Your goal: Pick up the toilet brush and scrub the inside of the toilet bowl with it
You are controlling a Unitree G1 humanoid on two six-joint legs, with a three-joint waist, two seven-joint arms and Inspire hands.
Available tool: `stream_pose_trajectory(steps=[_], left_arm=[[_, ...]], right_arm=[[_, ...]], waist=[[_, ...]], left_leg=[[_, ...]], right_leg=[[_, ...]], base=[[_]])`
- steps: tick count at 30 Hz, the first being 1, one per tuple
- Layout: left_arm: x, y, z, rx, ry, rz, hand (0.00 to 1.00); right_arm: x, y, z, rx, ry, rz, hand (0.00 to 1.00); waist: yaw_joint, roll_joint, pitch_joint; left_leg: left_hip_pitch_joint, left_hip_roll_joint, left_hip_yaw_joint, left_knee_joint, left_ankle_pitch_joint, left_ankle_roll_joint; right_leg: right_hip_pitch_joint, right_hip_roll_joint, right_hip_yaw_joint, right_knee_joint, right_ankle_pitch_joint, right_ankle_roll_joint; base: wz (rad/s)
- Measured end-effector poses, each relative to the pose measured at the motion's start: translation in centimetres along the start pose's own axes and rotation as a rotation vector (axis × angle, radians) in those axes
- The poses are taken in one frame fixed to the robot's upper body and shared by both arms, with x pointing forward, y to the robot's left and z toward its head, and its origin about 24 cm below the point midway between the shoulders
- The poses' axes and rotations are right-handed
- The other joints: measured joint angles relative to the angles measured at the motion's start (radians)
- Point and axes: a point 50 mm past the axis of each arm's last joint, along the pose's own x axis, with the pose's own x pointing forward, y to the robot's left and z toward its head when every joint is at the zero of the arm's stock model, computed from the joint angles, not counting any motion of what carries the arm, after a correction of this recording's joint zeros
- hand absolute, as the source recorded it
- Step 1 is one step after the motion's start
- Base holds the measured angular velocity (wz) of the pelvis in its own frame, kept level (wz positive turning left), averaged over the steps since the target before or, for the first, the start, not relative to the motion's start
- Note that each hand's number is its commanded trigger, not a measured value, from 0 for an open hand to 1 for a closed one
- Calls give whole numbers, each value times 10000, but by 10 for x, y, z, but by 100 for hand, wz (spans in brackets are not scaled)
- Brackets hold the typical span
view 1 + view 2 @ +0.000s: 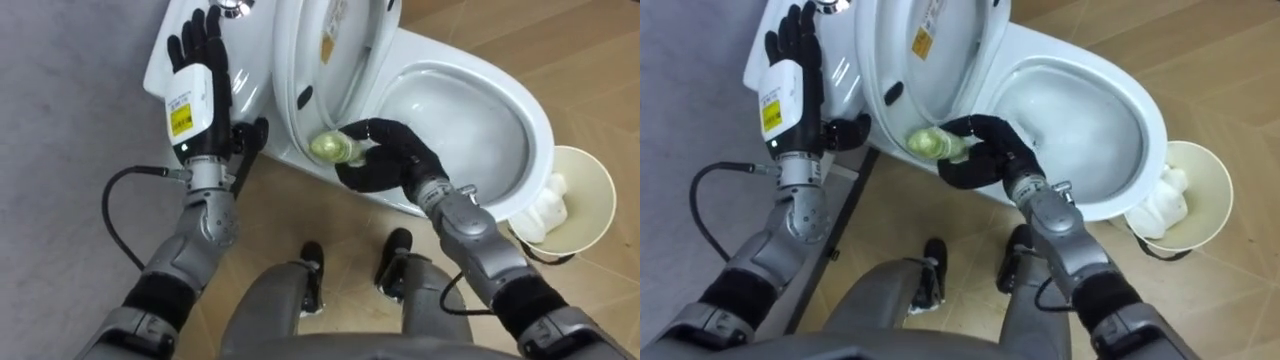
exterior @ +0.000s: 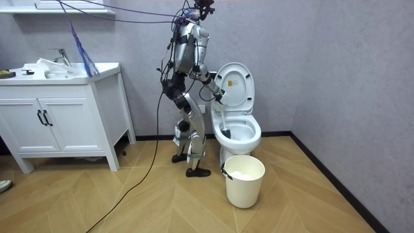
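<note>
Beside toilet (image 1: 540, 135), bin (image 1: 592, 185) with perhaps paper (image 1: 548, 205)

A cream bin (image 2: 244, 188) holds crumpled white paper (image 1: 547, 206). Well to the room view's left of the bin stands a white cabinet (image 2: 65, 123).

Cistern (image 1: 250, 88) left of raised seat (image 1: 318, 60), bowl (image 1: 532, 125) right of it, left hand (image 1: 200, 62) over cistern, right hand (image 1: 388, 158) with brush (image 1: 330, 148) at bowl's near rim, bin (image 1: 592, 195) holding paper (image 1: 548, 212) right of bowl, sink bench (image 2: 65, 116) at room view's left
</note>
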Motion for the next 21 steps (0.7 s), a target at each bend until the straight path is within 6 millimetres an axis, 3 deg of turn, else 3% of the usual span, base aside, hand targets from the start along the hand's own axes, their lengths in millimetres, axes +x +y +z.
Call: stream_pose_trajectory(steps=[6, 9, 11, 19, 21], left_arm=[[2, 6, 1, -150, -124, 385, 0], [0, 8, -3, -130, -145, 478, 0], [-2, 8, -6, -46, -77, 478, 0], [-4, 7, -9, 210, -86, 224, 0], [-4, 8, -9, 198, -98, 281, 0]], right_arm=[[4, -19, 51, 853, -2028, -1079, 100], [4, -25, 63, 1258, -2516, -1552, 100], [2, -27, 60, 1277, -2443, -1764, 100], [-12, -34, -10, 1681, 196, -2749, 100], [-14, -36, -18, 1669, 521, -2981, 100]], waist=[[-102, -186, 26], [-224, -274, 23], [-298, -302, 22], [-401, -297, 20], [-409, -286, 14]], left_leg=[[-167, -2, 208, 165, -7, 16], [-178, -5, 214, 222, -13, 22], [-153, -3, 201, 232, -13, 23], [-31, 72, 184, 207, -60, 82], [-73, 91, 174, 227, -59, 83]], right_leg=[[-327, -39, 234, 224, -30, -8], [-317, -42, 225, 235, -30, -8], [-247, -38, 187, 188, -27, -3], [7, -52, 75, 86, -6, 40], [20, -30, 30, 1, 53, 34]], base=[[-7], [0], [3], [2], [0]])
